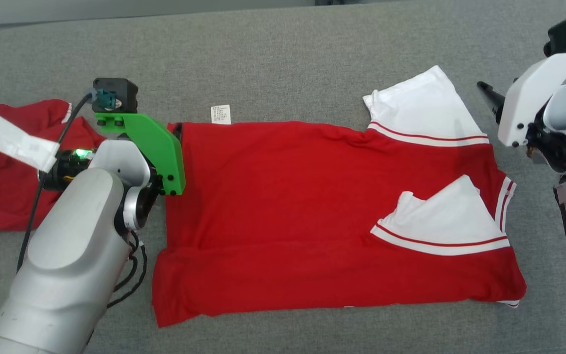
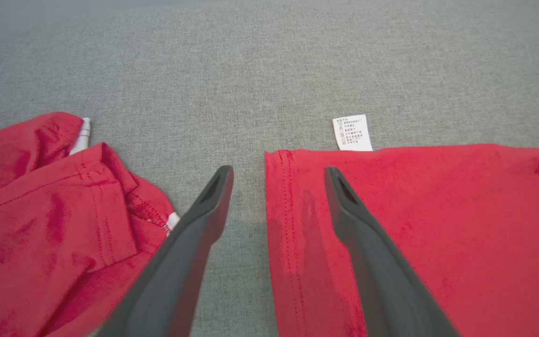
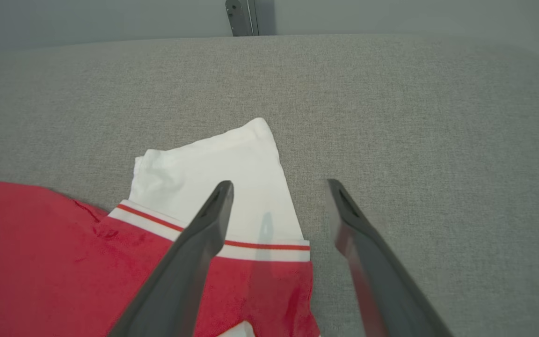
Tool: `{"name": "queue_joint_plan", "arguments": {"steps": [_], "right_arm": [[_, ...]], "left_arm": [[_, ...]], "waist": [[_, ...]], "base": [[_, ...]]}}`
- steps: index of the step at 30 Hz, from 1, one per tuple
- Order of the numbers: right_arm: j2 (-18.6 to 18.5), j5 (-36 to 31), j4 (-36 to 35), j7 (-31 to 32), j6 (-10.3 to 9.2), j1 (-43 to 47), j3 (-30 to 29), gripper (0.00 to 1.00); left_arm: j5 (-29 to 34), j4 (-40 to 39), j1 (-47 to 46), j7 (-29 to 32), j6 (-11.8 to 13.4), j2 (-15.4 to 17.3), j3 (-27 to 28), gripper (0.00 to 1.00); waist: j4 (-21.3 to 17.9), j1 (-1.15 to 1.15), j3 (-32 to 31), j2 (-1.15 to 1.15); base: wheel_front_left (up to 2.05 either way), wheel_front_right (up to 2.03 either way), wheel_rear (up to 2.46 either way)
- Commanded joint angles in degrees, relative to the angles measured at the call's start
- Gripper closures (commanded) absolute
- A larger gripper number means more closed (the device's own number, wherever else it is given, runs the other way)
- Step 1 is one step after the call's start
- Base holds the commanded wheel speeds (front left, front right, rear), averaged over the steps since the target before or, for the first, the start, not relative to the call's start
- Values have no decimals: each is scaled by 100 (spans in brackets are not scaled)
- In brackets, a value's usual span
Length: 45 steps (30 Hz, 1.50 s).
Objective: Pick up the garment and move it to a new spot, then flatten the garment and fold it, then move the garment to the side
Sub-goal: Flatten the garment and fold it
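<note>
Red shirt [image 1: 302, 206] lies flat mid-frame on the grey surface [image 1: 283, 64]; left gripper [image 2: 279, 172] over its left hem [image 2: 288, 210], right gripper [image 3: 280, 184] over the upper-right sleeve [image 3: 232, 159], both jaws wide open, empty

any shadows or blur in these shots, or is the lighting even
Left wrist view: the left hand casts a soft shadow on the flat red garment; the care label print is sharp. Right wrist view: the right hand throws a faint shadow on the white sleeve. Head view: even light, no glare.
</note>
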Motion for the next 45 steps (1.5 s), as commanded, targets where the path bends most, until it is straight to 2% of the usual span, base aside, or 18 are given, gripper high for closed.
{"name": "queue_joint_plan", "arguments": {"steps": [1, 12, 26, 27, 28, 29, 36, 45], "right_arm": [[-33, -39, 150, -103, -1, -223, 84, 0], [144, -80, 1276, -733, -1, -1177, 641, 0], [36, 122, 1834, -834, -1, -1653, 1310, 0], [26, 129, 1857, -823, -1, -1688, 1348, 0], [10, 133, 1876, -815, -1, -1720, 1384, 0], [-5, 135, 1898, -797, -1, -1744, 1425, 0], [-221, 142, 2024, -771, -1, -1950, 1609, 0], [-715, 19, 2161, -689, -1, -2135, 2107, 0]], "left_arm": [[42, 163, -205, 30, -68, -14, -27, 0], [41, 1268, -872, 54, -429, -121, -149, 0], [-41, 2115, -1111, 130, -754, -306, -317, 0], [-56, 2157, -1133, 147, -796, -321, -325, 34], [-67, 2187, -1153, 169, -825, -334, -341, 75], [-92, 2209, -1165, 151, -857, -351, -338, 100], [-155, 2257, -1303, 111, -1051, -376, -327, 100], [-83, 2058, -1152, -230, -1092, -294, -376, 100]], "waist": [[-35, 0, 343, 0], [-100, 0, 614, 0], [-201, 0, 700, 0], [-201, 0, 718, 0], [-197, 0, 737, 0], [-192, 0, 754, 0], [-57, 0, 913, 0], [195, 0, 1135, 0]], "base": [[0, 0, 0], [0, 0, 0], [0, 0, 0], [0, 0, 0], [0, 0, 0], [0, 0, 0], [0, 0, 0], [0, 0, 0]]}}
